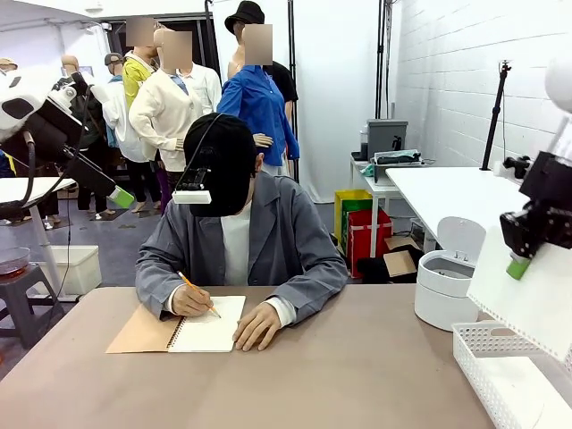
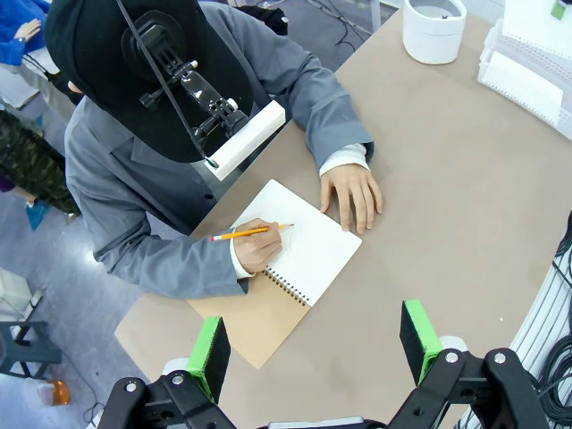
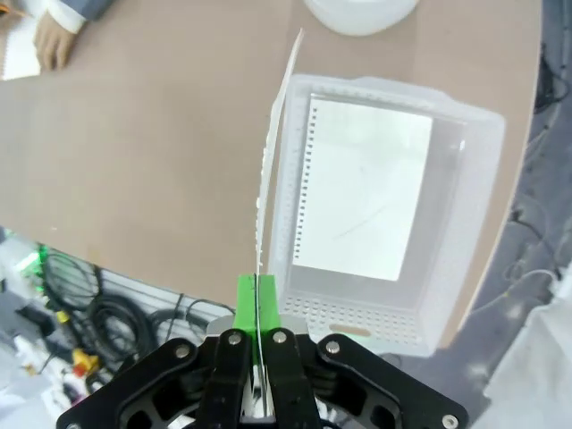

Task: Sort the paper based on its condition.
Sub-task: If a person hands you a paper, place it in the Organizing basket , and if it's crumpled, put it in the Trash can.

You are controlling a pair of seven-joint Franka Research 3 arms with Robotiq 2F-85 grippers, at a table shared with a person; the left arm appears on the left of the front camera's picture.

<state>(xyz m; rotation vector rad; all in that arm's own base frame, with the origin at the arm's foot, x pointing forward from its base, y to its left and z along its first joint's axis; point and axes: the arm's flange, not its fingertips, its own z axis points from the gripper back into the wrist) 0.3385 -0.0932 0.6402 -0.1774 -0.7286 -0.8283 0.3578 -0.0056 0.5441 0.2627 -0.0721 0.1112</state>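
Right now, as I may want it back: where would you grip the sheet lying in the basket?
From straight above: the basket walls block the sides. The sheet lies flat on its floor, so probably pinch the plain edge opposite the holes, where bare floor leaves room.

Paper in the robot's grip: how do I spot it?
Find the white basket at the right end of the table. Above it the right gripper pinches one sheet. The other sheet lies flat inside; this one hangs in the air.

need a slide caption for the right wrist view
Right pincer shut on a paper sheet, seen edge-on above the edge of a white basket holding another sheet.
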